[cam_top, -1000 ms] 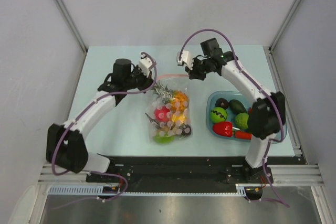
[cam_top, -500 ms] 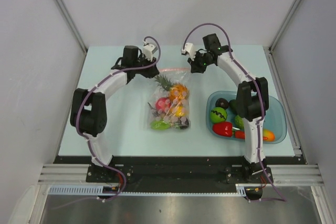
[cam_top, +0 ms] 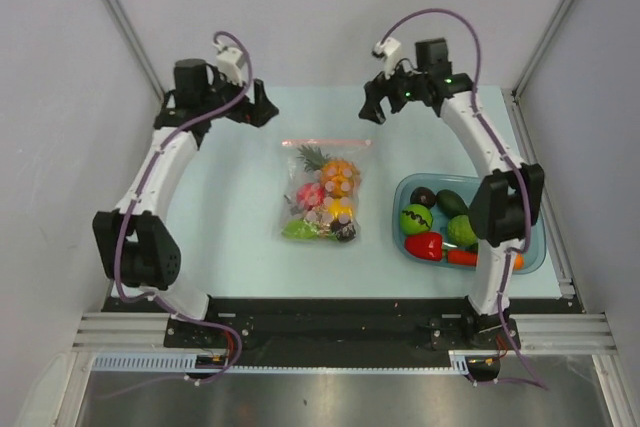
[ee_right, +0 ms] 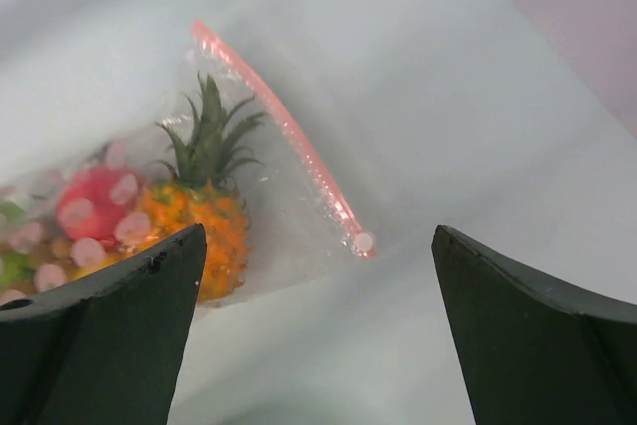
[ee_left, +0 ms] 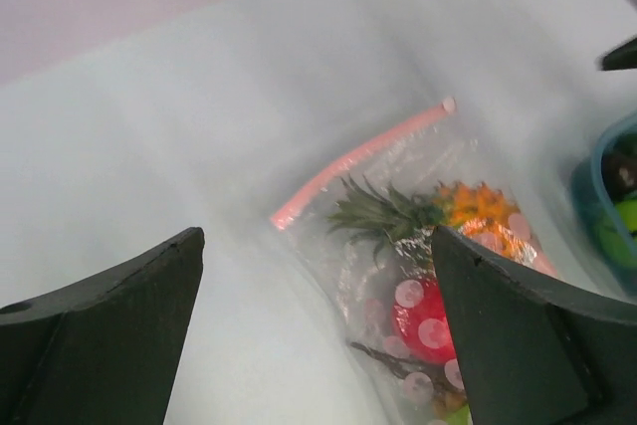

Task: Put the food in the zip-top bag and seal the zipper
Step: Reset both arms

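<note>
The zip-top bag (cam_top: 322,192) lies flat mid-table, its pink zipper (cam_top: 326,142) a straight strip at the far edge. Inside is the food: an orange pineapple (cam_top: 339,177), a red spotted piece (cam_top: 308,195), a green piece (cam_top: 298,232) and brown grapes (cam_top: 344,231). My left gripper (cam_top: 256,108) hovers open, up and to the left of the zipper, holding nothing. My right gripper (cam_top: 372,105) hovers open off the zipper's right end, also empty. The left wrist view shows the zipper (ee_left: 358,154) and pineapple (ee_left: 476,208) beyond the open gripper (ee_left: 317,241). In the right wrist view the zipper (ee_right: 284,128) lies ahead of the open gripper (ee_right: 318,236).
A light blue tray (cam_top: 532,249) stands at the right, under the right arm's elbow. It holds a green ball (cam_top: 415,218), a red pepper (cam_top: 424,245), an avocado (cam_top: 452,202) and other toy pieces. Side walls rise close on both sides of the table.
Both grippers were shut at the zipper's ends; they have opened, let go and drawn up and outward. The bag has settled flat on the table.
</note>
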Controlling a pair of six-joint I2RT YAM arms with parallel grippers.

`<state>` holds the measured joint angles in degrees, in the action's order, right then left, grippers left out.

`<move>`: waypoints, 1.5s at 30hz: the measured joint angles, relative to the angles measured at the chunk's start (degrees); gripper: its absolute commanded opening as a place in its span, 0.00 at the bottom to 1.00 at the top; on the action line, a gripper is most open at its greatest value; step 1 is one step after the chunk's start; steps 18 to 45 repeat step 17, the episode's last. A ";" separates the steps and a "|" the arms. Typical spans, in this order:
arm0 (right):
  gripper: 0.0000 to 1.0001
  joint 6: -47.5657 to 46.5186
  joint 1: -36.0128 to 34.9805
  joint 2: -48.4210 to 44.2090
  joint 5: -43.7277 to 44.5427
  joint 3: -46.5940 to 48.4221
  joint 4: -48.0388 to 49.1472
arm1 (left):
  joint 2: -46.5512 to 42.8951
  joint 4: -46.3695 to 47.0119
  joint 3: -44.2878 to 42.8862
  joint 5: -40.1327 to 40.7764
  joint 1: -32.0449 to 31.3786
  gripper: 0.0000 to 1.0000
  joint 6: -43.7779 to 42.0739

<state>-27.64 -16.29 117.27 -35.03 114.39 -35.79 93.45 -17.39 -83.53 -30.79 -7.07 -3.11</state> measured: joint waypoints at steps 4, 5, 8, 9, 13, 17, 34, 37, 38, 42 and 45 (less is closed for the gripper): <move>1.00 10.95 4.39 -9.62 -1.42 -4.02 4.37 | -1.88 -8.00 -9.73 -1.20 6.03 1.00 0.42; 1.00 13.42 5.90 -11.96 -1.66 -5.20 5.33 | -2.03 -9.27 -11.21 -1.44 7.28 1.00 0.66; 1.00 19.82 11.04 -18.67 -2.67 -11.37 8.98 | -3.26 -13.70 -12.85 -2.54 11.69 1.00 2.08; 1.00 22.32 13.25 -21.42 -3.08 -15.61 11.04 | -3.85 -15.39 -12.22 -2.45 13.03 1.00 2.40; 1.00 27.08 20.83 -26.05 -3.98 -25.77 11.47 | -7.21 -18.43 -6.10 -1.27 14.21 1.00 2.71; 1.00 27.67 25.11 -26.12 -4.04 -29.62 9.05 | -11.78 -20.31 2.73 0.17 13.84 1.00 2.89; 1.00 27.67 25.11 -26.12 -4.04 -29.62 9.05 | -11.78 -20.31 2.73 0.17 13.84 1.00 2.89; 1.00 27.67 25.11 -26.12 -4.04 -29.62 9.05 | -11.78 -20.31 2.73 0.17 13.84 1.00 2.89; 1.00 27.67 25.11 -26.12 -4.04 -29.62 9.05 | -11.78 -20.31 2.73 0.17 13.84 1.00 2.89; 1.00 27.67 25.11 -26.12 -4.04 -29.62 9.05 | -11.78 -20.31 2.73 0.17 13.84 1.00 2.89; 1.00 27.67 25.11 -26.12 -4.04 -29.62 9.05 | -11.78 -20.31 2.73 0.17 13.84 1.00 2.89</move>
